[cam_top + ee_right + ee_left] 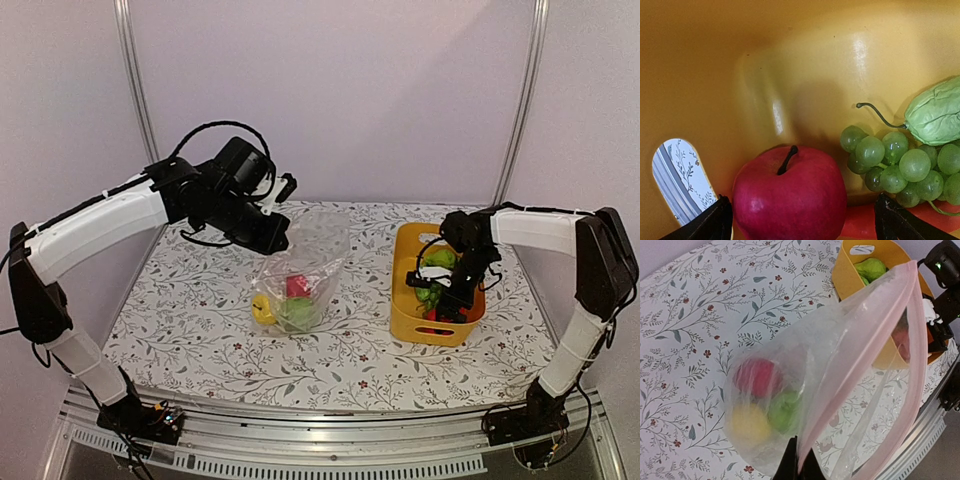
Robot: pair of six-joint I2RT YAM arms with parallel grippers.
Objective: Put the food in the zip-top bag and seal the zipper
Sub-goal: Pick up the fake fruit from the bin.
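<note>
The clear zip-top bag [300,270] hangs open at mid-table with red, yellow and green round pieces inside [760,400]. My left gripper [799,460] is shut on the bag's pink-edged mouth strip [860,365] and holds it up. My right gripper [445,295] is down inside the yellow basket [405,310], open, its fingers [715,222] either side of a red apple [790,197]. A green grape bunch [900,167], a green wrinkled fruit [935,112] and a red-orange piece [860,225] lie beside the apple.
The basket stands right of the bag on the flowered tablecloth [200,320]. The basket's handle slot [682,177] shows the table through it. The table's metal front rail [330,440] runs along the near edge.
</note>
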